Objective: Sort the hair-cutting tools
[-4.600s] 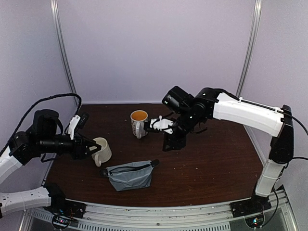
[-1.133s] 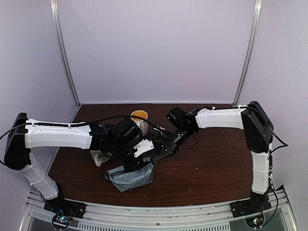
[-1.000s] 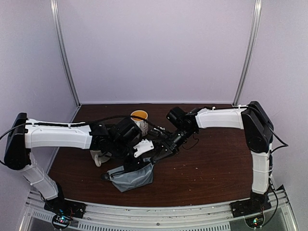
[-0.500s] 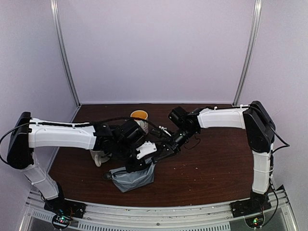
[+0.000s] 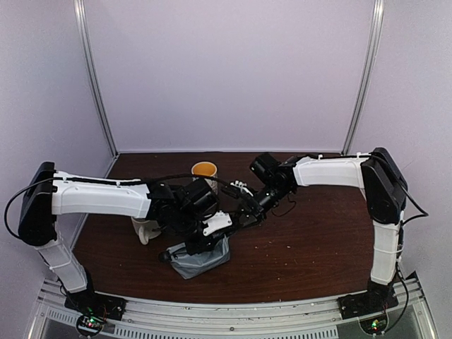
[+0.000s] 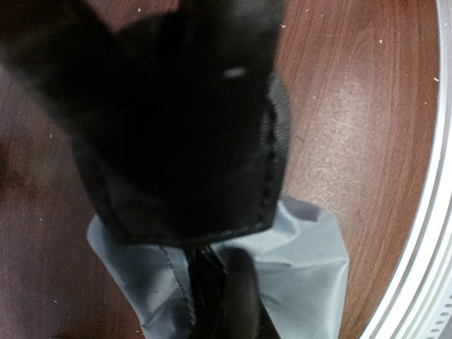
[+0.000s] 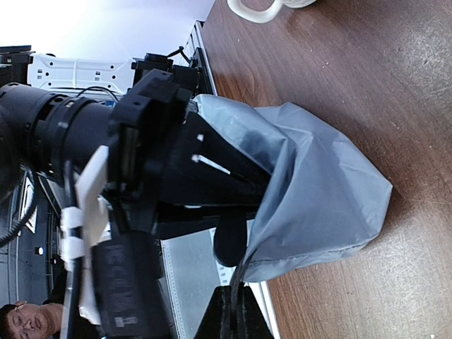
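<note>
Now, right fingers point(image 7: 236, 321) pinch the creased, sagging grey fabric pouch point(image 7: 318, 191).

Both arms wear smooth white shells over their long links, with rounded black housings at the joints. A thin black cable point(image 5: 8, 206) loops off the shoulder of the left arm point(image 5: 99, 198), and the right arm point(image 5: 332, 169) has a similar cable point(image 5: 424, 205) at its right side. The left gripper point(image 7: 260, 185) is matte black and angular, marked with short white dashes. Behind it sit a white bracket point(image 7: 92, 187) and a ribbed black cylinder point(image 7: 49, 131). Small green and red lights glow at the near bases point(image 5: 90, 323).
</note>
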### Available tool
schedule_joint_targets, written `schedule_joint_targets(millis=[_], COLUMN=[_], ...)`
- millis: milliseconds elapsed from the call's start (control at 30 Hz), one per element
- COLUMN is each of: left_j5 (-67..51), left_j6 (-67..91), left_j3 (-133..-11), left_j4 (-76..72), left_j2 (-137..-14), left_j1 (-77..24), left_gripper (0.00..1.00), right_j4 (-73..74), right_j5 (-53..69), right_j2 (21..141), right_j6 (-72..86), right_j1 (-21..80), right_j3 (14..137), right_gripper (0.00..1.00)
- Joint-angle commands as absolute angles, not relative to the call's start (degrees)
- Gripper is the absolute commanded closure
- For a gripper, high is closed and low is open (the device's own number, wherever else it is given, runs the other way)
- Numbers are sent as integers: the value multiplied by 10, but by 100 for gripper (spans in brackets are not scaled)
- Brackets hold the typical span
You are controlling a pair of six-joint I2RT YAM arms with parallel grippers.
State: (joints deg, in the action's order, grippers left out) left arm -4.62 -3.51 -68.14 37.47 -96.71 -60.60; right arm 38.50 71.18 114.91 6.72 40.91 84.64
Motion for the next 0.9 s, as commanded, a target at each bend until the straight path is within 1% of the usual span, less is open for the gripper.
schedule_joint_targets(millis=[0, 100, 167, 200, 233, 333, 400, 467, 600, 767, 867], left_j5=[-6, -10, -14, -10, -7, -9, -9, -8, -36, -46, -41], left_j6=[-9, 4, 9, 11, 13, 9, 7, 6, -2, -8, -9], left_j3=[-702, -698, -689, -684, -678, -661, -656, -659, -674, -679, -684], left_j4=[404, 389, 377, 373, 367, 342, 328, 317, 308, 289, 293], left_j2=[-989, -983, -967, -955, -939, -886, -864, -862, -900, -924, -936], left_j1=[-604, -604, -604, -604, -604, -604, -604, -604, -604, -604, -604], left_gripper=[92, 95, 93, 85, 80, 67, 64, 63, 65, 62, 63], right_j4=[366, 367, 367, 367, 368, 373, 375, 378, 387, 454, 456], right_j5=[739, 737, 738, 738, 738, 737, 737, 733, 719, 616, 602], right_j2=[1122, 1121, 1121, 1121, 1121, 1121, 1121, 1119, 1123, 1138, 1141], right_j6=[69, 67, 67, 66, 65, 61, 61, 60, 51, -9, -14], right_j1=[404, 405, 405, 406, 405, 405, 405, 405, 404, 400, 398], right_j3=[841, 840, 839, 839, 839, 842, 844, 845, 845, 873, 873], right_gripper=[100, 100, 100, 100, 100, 100, 100, 99, 98, 97, 98])
